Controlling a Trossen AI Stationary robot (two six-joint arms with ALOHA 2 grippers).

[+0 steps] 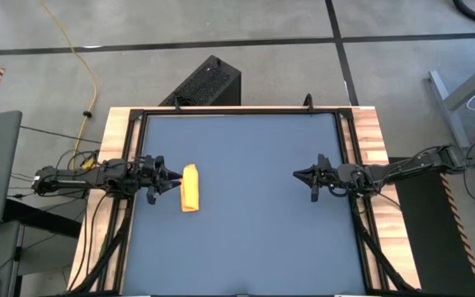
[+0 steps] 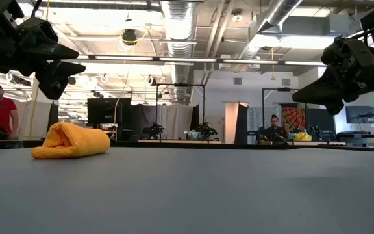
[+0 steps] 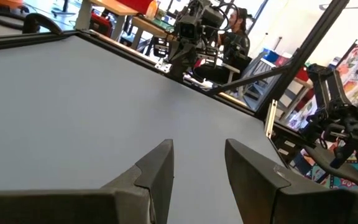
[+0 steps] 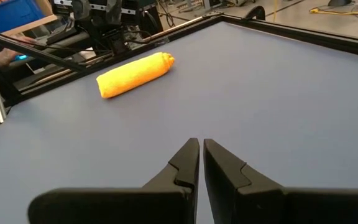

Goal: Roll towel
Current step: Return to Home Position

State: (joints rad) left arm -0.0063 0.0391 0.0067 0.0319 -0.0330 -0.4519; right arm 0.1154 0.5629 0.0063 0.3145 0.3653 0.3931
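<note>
On the dark blue worktop's [image 1: 254,231] left side, the rolled yellow towel [image 1: 190,188] lies free just beside the left pincer [image 1: 174,178], raised, part open and empty, while the right pincer [image 1: 298,174], closed on nothing, hangs well apart opposite; a black box [image 1: 209,82] stands on the floor beyond the far edge.

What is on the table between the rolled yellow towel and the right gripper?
Nothing: only bare blue tabletop lies between the towel and the right gripper, as the high view and right wrist view show.
</note>
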